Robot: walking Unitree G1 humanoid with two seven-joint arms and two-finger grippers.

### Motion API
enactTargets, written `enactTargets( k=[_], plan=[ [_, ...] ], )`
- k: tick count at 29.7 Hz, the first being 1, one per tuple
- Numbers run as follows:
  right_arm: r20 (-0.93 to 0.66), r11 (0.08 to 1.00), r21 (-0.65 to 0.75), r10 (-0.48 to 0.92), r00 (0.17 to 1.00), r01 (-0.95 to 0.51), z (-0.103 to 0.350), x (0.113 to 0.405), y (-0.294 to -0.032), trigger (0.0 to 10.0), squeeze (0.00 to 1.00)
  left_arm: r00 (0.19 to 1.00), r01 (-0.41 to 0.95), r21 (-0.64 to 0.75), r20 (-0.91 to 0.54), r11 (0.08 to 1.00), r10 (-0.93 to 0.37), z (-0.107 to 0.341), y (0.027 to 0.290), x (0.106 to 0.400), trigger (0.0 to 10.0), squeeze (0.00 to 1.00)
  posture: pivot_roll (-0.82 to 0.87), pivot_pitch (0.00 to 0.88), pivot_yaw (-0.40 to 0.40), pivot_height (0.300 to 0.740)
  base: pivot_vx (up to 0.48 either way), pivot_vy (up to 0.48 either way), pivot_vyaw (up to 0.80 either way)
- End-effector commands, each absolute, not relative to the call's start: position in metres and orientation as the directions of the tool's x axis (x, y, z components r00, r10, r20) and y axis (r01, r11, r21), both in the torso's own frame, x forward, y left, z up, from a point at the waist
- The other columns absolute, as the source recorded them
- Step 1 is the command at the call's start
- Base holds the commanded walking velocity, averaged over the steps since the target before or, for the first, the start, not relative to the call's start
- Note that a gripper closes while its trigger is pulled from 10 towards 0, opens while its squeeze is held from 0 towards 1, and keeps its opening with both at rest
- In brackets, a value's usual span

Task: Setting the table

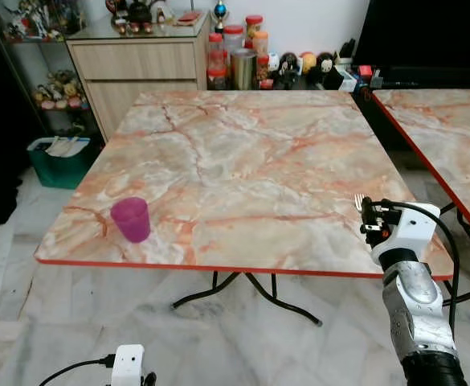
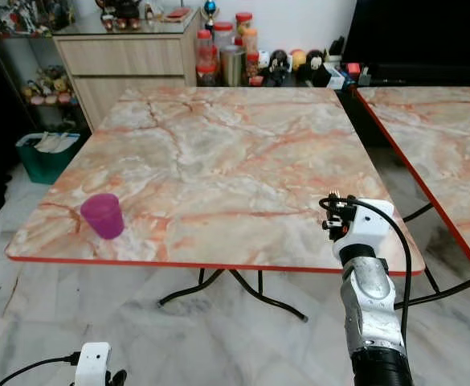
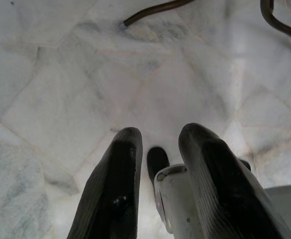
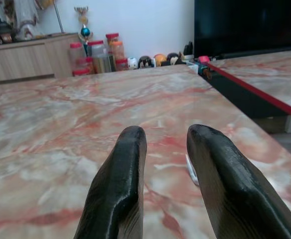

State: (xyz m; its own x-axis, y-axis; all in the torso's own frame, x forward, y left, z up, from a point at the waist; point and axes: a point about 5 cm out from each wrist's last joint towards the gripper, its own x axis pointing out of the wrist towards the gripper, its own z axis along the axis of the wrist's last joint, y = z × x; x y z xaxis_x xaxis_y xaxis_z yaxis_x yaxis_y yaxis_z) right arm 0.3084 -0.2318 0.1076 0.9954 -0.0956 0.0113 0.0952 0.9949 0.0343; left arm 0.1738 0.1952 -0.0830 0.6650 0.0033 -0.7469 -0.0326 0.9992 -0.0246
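Observation:
A translucent purple cup [image 1: 131,219] stands upright near the front left corner of the marble table [image 1: 235,153]. My right gripper [image 1: 369,215] hovers low over the table's front right corner. In the right wrist view its two black fingers [image 4: 120,174] stand apart, with the tabletop showing between them. A silver fork [image 1: 358,201] shows at the fingertips, tines pointing away from me. A pale silver piece [image 4: 191,172] lies on the marble beside one finger. My left gripper [image 3: 160,137] hangs well above the floor, fingers apart.
A second marble table [image 1: 443,137] stands close on the right, across a narrow gap. Jars and figurines [image 1: 243,60] line the far wall beside a wooden cabinet [image 1: 138,68]. A green bin [image 1: 58,161] sits on the tiled floor at the left.

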Motion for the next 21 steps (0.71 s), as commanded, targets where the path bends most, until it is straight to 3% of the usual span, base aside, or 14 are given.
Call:
enactTargets(
  k=[1, 14, 21],
  plan=[
    [0.008, 0.995, 0.043, -0.089, 0.996, 0.089, 0.1098, 0.3126, -0.2287, 10.0, 0.0, 0.656, -0.023, -0.015, -0.755, 1.0, 0.004, -0.0834, 0.1985, 0.1725, 10.0, 0.0, 0.03, 0.0, -0.001, 0.736, 0.424, 0.0, 0.0],
    [0.003, 0.995, 0.046, -0.086, 0.996, 0.086, 0.1088, 0.3128, -0.228, 10.0, 0.0, 0.657, -0.021, -0.018, -0.754, 1.0, 0.0, -0.0829, 0.1985, 0.1734, 10.0, 0.0, 0.03, 0.0, 0.0, 0.736, 0.386, 0.0, 0.0],
    [0.001, 0.996, 0.047, -0.078, 0.997, 0.078, 0.1084, 0.3135, -0.2261, 10.0, 0.0, 0.655, -0.019, -0.022, -0.755, 1.0, -0.004, -0.0828, 0.198, 0.1742, 10.0, 0.0, 0.03, 0.0, 0.0, 0.736, 0.0, 0.0, 0.0]
  ],
)
